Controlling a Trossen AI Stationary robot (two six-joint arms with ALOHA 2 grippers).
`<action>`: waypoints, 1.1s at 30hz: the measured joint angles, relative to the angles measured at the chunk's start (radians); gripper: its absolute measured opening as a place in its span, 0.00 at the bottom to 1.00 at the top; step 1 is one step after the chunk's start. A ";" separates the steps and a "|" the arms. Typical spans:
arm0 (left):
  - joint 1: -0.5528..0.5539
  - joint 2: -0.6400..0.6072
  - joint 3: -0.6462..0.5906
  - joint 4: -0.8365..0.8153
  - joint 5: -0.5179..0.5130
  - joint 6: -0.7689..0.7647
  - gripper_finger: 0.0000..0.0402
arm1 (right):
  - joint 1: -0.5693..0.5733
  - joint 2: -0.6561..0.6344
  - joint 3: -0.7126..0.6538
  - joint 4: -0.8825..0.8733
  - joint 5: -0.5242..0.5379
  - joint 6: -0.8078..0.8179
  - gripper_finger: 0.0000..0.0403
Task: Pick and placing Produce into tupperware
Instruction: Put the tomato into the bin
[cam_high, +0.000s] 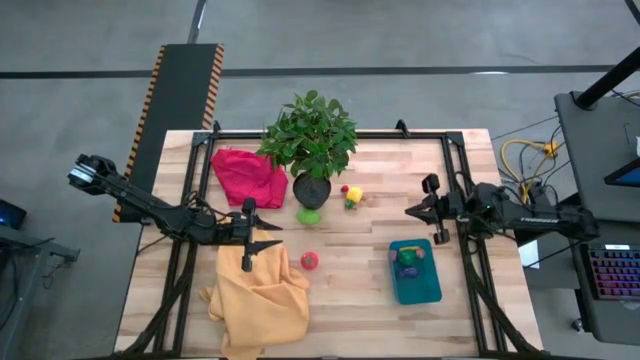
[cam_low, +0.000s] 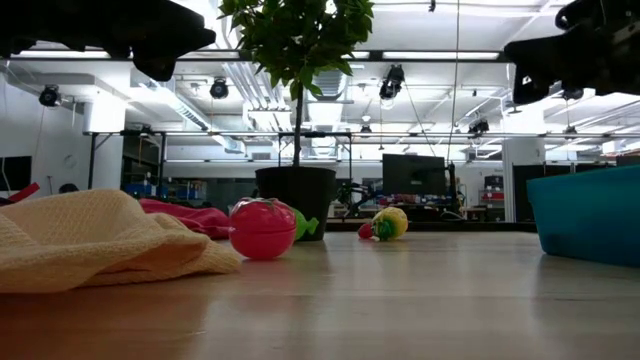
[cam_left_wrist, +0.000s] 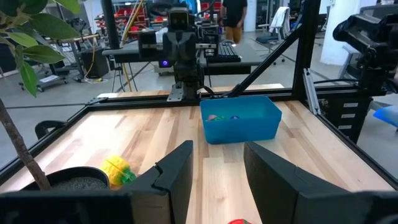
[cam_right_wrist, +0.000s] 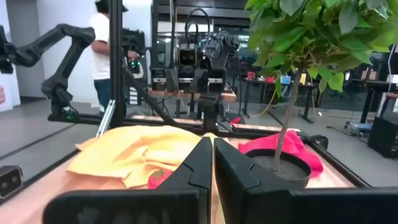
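Observation:
The teal tupperware (cam_high: 414, 280) (cam_left_wrist: 240, 124) (cam_low: 590, 215) stands on the table's right half, with purple and green toys (cam_high: 408, 260) inside. On the bare wood lie a red toy (cam_high: 310, 260) (cam_low: 262, 228) (cam_right_wrist: 160, 178), a green one (cam_high: 309, 215) by the plant pot, and a yellow-and-red one (cam_high: 352, 195) (cam_low: 388, 222) (cam_left_wrist: 118, 169). My left gripper (cam_high: 275, 236) (cam_left_wrist: 217, 168) hovers open over the yellow cloth's far edge, pointing at the tupperware. My right gripper (cam_high: 408, 211) (cam_right_wrist: 212, 158) hovers shut above the table, just beyond the tupperware's far end, pointing left.
A leafy potted plant (cam_high: 311, 150) stands at the table's far middle, its pot (cam_low: 295, 200) on the wood. A pink-red cloth (cam_high: 248, 175) lies left of it, and a crumpled yellow cloth (cam_high: 258, 300) at near left. A black frame (cam_high: 330, 135) rims the table.

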 joint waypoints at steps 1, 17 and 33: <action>0.000 0.000 0.000 0.000 0.000 -0.001 0.32 | 0.000 -0.006 -0.005 0.003 0.000 0.002 0.02; 0.011 0.133 0.005 0.183 -0.040 -0.018 0.32 | 0.000 -0.005 -0.002 0.009 0.006 -0.008 0.02; 0.029 0.339 0.055 0.358 -0.210 0.057 0.32 | 0.000 -0.004 0.000 0.235 0.105 -0.055 0.02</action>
